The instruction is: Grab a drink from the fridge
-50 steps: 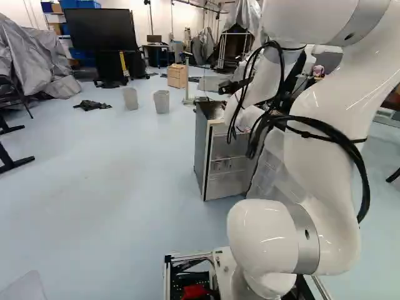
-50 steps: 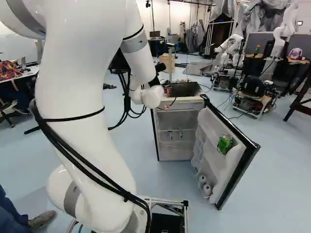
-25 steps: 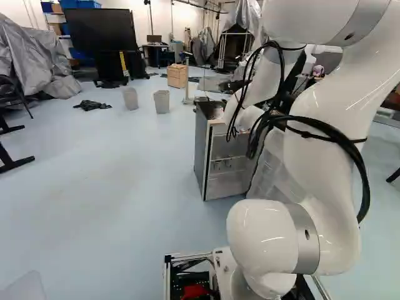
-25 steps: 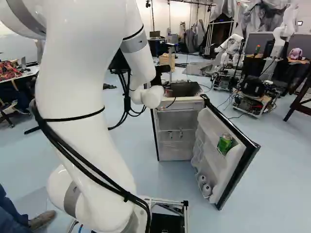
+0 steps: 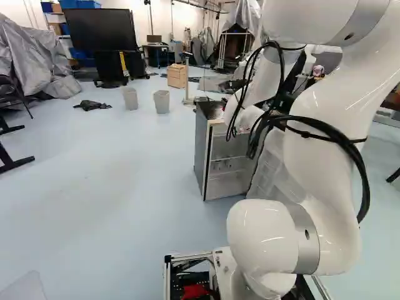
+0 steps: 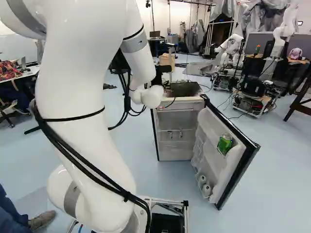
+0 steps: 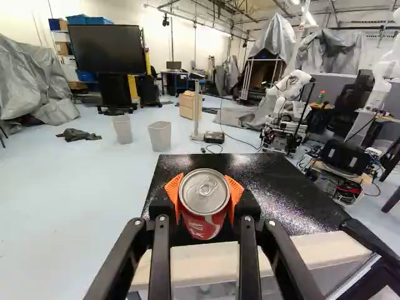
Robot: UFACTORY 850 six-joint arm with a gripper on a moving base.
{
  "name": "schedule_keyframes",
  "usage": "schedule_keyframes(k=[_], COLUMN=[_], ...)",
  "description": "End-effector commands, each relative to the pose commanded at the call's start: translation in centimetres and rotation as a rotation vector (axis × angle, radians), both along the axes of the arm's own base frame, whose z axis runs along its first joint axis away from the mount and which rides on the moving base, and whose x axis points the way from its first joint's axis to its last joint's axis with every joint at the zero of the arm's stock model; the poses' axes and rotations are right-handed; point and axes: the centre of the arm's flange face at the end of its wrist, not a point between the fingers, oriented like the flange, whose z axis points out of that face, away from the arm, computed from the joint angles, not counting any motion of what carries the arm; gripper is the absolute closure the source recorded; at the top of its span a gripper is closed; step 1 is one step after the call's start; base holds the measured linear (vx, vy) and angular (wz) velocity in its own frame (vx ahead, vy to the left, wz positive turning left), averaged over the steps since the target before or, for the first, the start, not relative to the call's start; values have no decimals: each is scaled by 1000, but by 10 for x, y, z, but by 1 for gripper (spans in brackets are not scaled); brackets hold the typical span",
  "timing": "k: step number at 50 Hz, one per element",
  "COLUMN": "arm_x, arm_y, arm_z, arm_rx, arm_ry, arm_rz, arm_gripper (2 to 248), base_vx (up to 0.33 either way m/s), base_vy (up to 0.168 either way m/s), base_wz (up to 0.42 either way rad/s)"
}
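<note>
While open, fridge (image 6: 176,116) with green can (image 6: 225,144)

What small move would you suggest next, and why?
Probably ease the claw gently down until the red can meets the fridge's black top: both orange pads clasp it over that surface, though I can't tell whether it already touches.

Shiny metal can (image 7: 204,194), glossy fridge top (image 7: 290,197), seemingly plastic liner (image 6: 211,127).

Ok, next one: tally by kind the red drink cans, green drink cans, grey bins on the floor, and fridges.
Red drink can: 1
Green drink can: 1
Grey bins: 2
Fridge: 1
Total: 5
</note>
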Motion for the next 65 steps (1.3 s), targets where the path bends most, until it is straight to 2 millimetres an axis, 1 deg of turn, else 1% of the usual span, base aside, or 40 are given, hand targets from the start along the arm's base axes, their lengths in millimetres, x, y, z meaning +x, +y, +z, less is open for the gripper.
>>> schedule_keyframes(k=[20, 47, 65], arm_x=[11, 29, 41], arm_y=[-1, -3, -5], arm_z=[-4, 13, 4], arm_rx=[-1, -12, -13], arm_ry=[37, 80, 186], arm_rz=[-1, -6, -15], arm_gripper=[152, 152, 152], base_vx=[0, 0, 0], base_vy=[0, 0, 0], base_wz=[0, 0, 0])
